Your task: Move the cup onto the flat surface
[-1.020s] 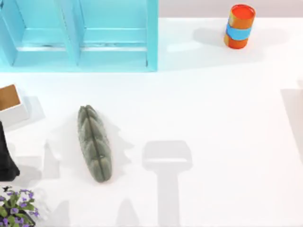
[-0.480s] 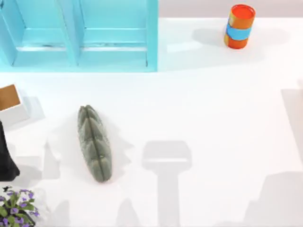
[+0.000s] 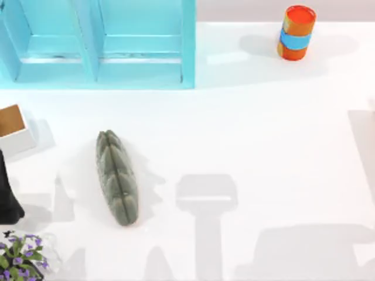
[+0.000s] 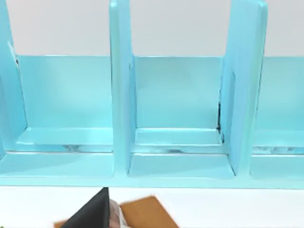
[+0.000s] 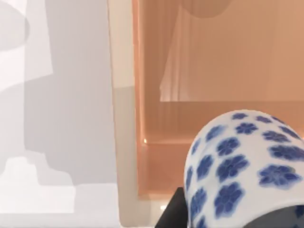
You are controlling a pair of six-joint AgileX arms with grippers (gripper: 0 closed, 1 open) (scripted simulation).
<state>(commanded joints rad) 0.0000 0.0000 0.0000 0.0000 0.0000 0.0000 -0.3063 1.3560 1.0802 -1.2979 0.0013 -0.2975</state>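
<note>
The cup (image 5: pixel 242 166), white with blue flowers, sits very close under your right wrist camera, its rounded wall turned toward the lens. You cannot tell which way its mouth points, so treat its upright axis as unconfirmed. Behind the cup lies a peach tray (image 5: pixel 156 161) with a pale rim, and the cup overlaps the tray's floor in this view. You cannot tell whether it rests there or hangs above it. A dark part (image 5: pixel 173 211) rises just beside the cup's wall. It is probably part of the right gripper, but you cannot tell how wide that gripper stands or whether it has hold of the cup. The right arm is judged much the nearer, so the move is its to make.

From above, the table (image 3: pixel 263 129) carries a blue shelf (image 3: pixel 99 47), an orange can (image 3: pixel 296 33) and a green gourd (image 3: pixel 117 178), all well apart. The left arm is parked facing the shelf, and its grip cannot be told.
</note>
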